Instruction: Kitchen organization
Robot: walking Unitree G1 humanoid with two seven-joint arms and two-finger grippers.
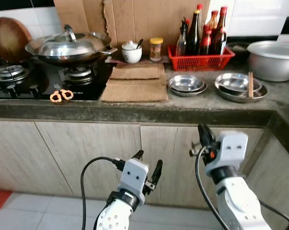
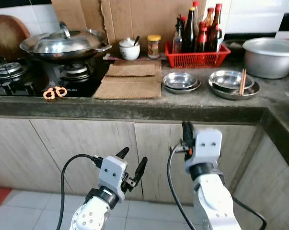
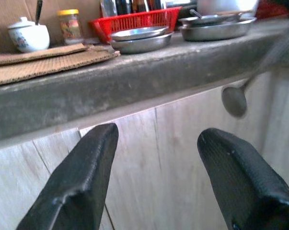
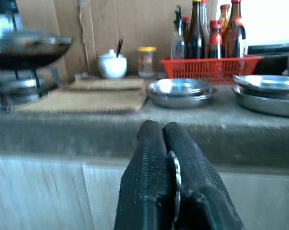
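Observation:
My right gripper (image 1: 204, 133) is held up in front of the cabinet doors, just below the counter edge (image 1: 149, 114). It is shut on a thin metal spoon (image 3: 234, 100), whose rim shows between the fingers (image 4: 175, 175). My left gripper (image 1: 149, 162) is lower and to the left, open with nothing between its fingers (image 3: 82, 177). On the counter stand stacked steel dishes (image 1: 186, 84), a steel plate (image 1: 233, 82) with chopsticks (image 1: 250, 84) across it, and a red basket (image 1: 199, 61) of sauce bottles.
A lidded wok (image 1: 70, 45) sits on the black gas stove (image 1: 19, 79) at the left, with orange scissors (image 1: 61, 96) by its front edge. Cardboard mats (image 1: 134, 84), a white lidded jar (image 1: 131, 52), a yellow-capped jar (image 1: 156, 49) and a large steel pot (image 1: 273, 60) share the counter.

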